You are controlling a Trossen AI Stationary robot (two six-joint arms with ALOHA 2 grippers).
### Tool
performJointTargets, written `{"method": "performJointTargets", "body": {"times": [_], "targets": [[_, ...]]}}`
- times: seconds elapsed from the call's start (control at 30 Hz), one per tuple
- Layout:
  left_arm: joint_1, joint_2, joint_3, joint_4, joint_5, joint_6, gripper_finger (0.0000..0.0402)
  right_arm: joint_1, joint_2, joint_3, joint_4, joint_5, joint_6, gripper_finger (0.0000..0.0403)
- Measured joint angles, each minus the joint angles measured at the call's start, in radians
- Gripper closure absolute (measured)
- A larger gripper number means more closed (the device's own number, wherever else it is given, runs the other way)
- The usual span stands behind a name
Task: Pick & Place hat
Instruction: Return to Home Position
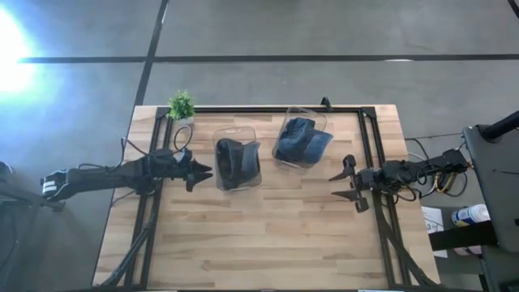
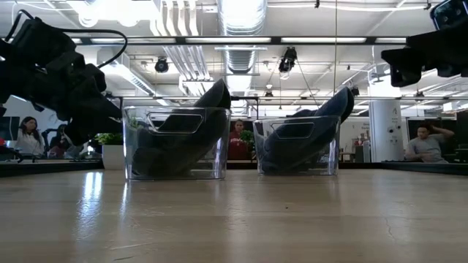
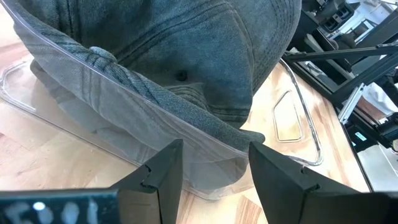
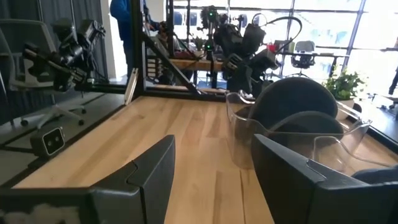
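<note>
Your left claw hangs partly open and empty, just beside the left transparent bin, which holds a black cap. Your right claw is open and empty near the right edge of the worktop, apart from the right transparent bin, where the blue cap lies. Bare worktop spreads in front of both bins. A small plant stands at the back-left corner.

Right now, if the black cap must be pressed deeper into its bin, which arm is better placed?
Left, probably. The left gripper is open, right beside the left bin holding the black cap. The right gripper is open too, but farther off, nearer the other bin.
</note>
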Motion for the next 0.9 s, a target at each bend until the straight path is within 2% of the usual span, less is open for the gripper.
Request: {"method": "performJointTargets", "body": {"times": [0.8, 0.9], "targets": [[0.000, 0.000, 0.000, 0.000, 0.000, 0.000, 0.0226, 0.000, 0.003, 0.000, 0.001, 0.000, 0.000, 0.0197], [-0.049, -0.050, -0.005, 0.000, -0.019, 0.000, 0.0226, 0.000, 0.003, 0.000, 0.001, 0.000, -0.001, 0.0197]]}}
